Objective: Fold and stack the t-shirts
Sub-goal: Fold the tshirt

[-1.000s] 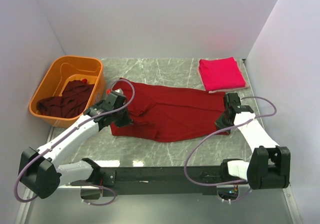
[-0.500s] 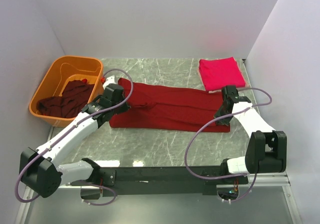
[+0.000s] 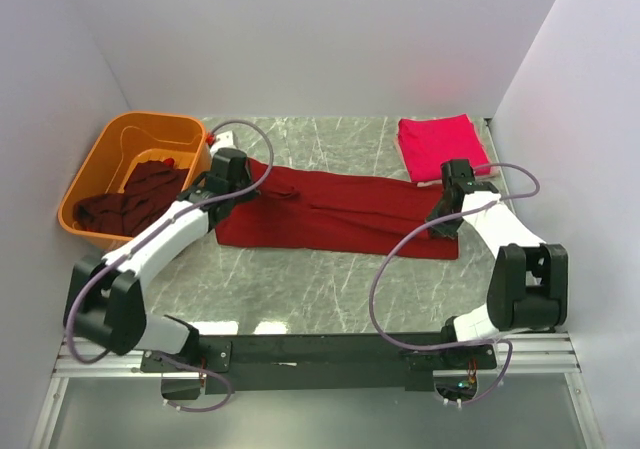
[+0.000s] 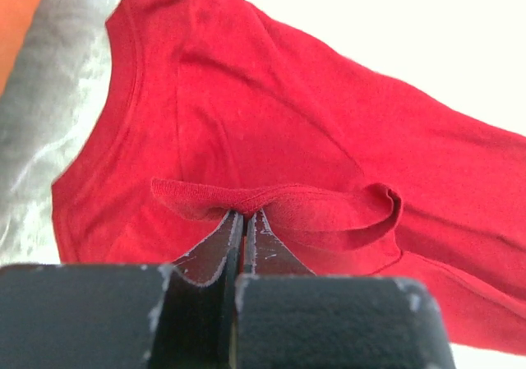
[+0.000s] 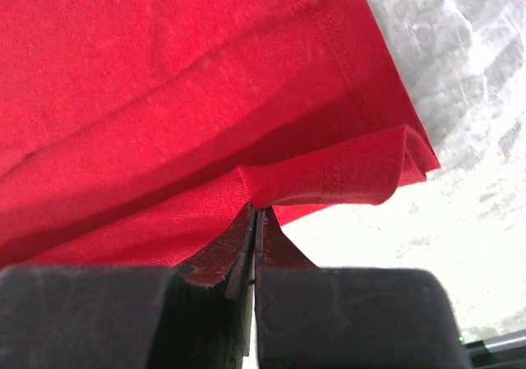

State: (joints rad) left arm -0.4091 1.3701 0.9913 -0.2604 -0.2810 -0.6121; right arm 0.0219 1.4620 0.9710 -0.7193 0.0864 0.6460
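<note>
Dark red cloth t-shirt (image 3: 335,214): lies as a long, lightly creased band across the grey marbled desk (image 3: 300,279), collar end left, hem end right. Left pincer (image 4: 244,221) is pressed together on a raised hemmed edge. Right pincer (image 5: 253,217) is pinching the hem corner. Folded crimson-pink t-shirt (image 3: 443,147): far right corner. Crumpled maroon shirts (image 3: 135,201): inside the orange plastic tub (image 3: 95,169), far left.

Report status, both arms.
Left gripper, right gripper: jaws shut on maroon shirt, one each end. Shirt half-folded lengthwise on table. Nothing blocking.
</note>
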